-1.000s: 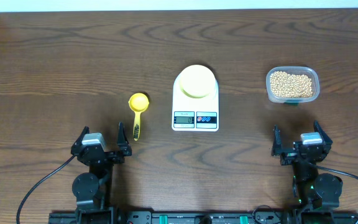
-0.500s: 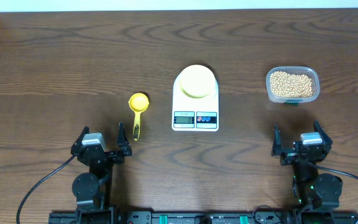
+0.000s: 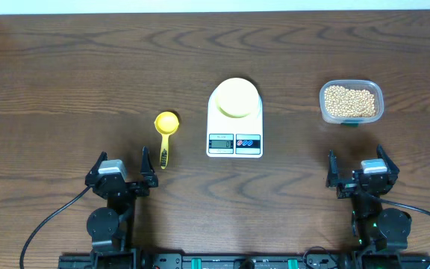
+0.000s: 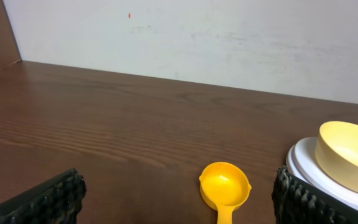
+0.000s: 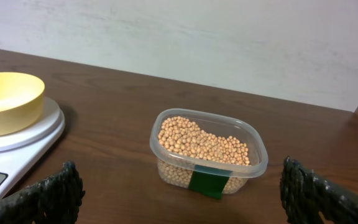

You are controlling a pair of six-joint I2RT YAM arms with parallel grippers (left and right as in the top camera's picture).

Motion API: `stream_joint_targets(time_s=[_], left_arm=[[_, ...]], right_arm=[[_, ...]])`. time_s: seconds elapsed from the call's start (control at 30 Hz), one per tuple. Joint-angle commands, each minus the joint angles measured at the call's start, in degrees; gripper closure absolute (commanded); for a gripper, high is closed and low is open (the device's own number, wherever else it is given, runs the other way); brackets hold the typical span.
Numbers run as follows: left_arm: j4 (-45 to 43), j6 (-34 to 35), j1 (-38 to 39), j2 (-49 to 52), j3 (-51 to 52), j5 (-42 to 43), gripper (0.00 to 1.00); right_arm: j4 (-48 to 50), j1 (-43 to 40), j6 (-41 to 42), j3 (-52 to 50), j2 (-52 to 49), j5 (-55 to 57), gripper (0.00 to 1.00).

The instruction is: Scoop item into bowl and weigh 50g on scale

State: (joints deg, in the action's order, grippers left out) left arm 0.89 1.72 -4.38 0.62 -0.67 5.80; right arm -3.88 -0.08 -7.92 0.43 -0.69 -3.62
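Left gripper (image 3: pixel 121 163): jaws wide apart, holding nothing. Yellow scoop (image 3: pixel 166 124) lies just ahead of it, handle toward it. Centre: pale-yellow bowl (image 3: pixel 236 98) sits on white scale (image 3: pixel 235 142). Tan round beans (image 3: pixel 349 102) fill clear tub (image 5: pixel 207 182), ahead of right gripper (image 3: pixel 357 163), apart from it; its jaws are spread too, nothing held.
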Motion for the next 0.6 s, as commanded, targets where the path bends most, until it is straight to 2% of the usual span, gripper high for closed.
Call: stream_joint_targets(time_s=[0.0,0.4,0.57], left_arm=[[2.6,0.5,0.24,-0.22,0.44,1.03,0.02],[0.11,0.76,0.24,-0.22,0.44,2.56,0.02],[-3.65,2.47,0.24,-0.22,0.42,8.04,0.02]], right_arm=[[-0.2,0.55,0.81,-0.11,0.31,-0.15,0.01],[-0.2,0.55,0.81,-0.11,0.31,-0.15,0.01],[-0.2,0.55,0.81,-0.11,0.31,-0.15,0.01]])
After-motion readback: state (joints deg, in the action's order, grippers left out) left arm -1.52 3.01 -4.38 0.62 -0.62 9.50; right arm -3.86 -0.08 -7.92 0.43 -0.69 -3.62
